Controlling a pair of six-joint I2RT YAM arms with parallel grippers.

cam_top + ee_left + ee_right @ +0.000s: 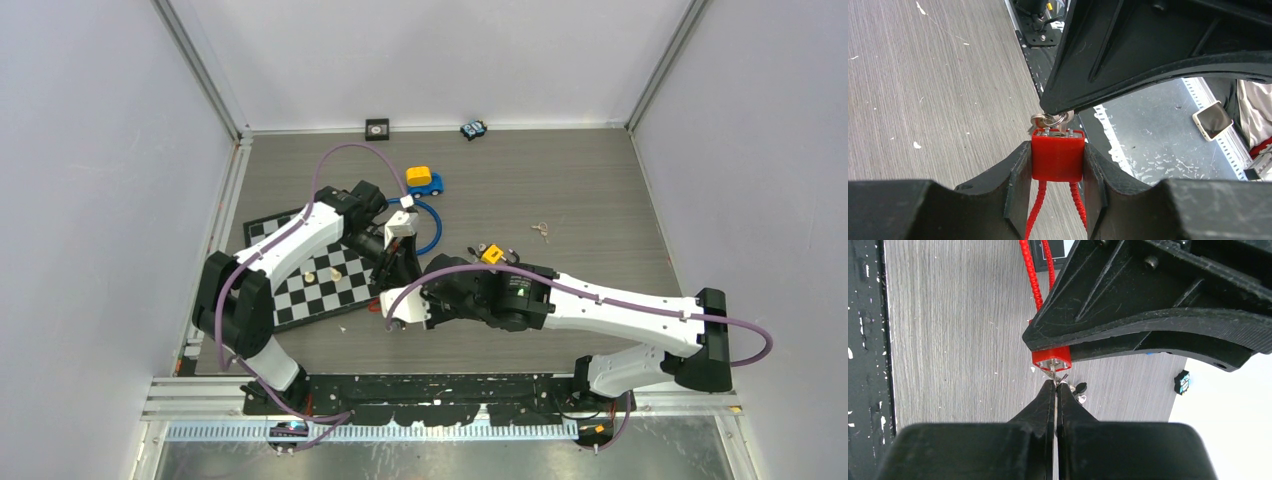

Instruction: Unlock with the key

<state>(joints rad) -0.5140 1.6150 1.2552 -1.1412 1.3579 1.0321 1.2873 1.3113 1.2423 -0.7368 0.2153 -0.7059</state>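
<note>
A red padlock (pixel 1057 160) with a red cable shackle is clamped by its sides between the fingers of my left gripper (pixel 1057 150), keyhole face pointing away from the camera. A silver key (pixel 1052 371) sticks out of that face (pixel 1050 358), and a key ring with another key (pixel 1079 388) hangs beside it. My right gripper (pixel 1055 385) is shut on the key's head, its fingertips just short of the lock. In the top view both grippers meet above the table's middle (pixel 395 285), and the lock is hidden between them.
A chessboard (pixel 300 275) with a few pieces lies under the left arm. Behind the arms are a blue cable loop (pixel 432 225), a yellow and blue toy car (pixel 423 181), a yellow padlock (pixel 491 254), loose keys (pixel 541 231), an owl toy (pixel 473 129) and a black square (pixel 377 128).
</note>
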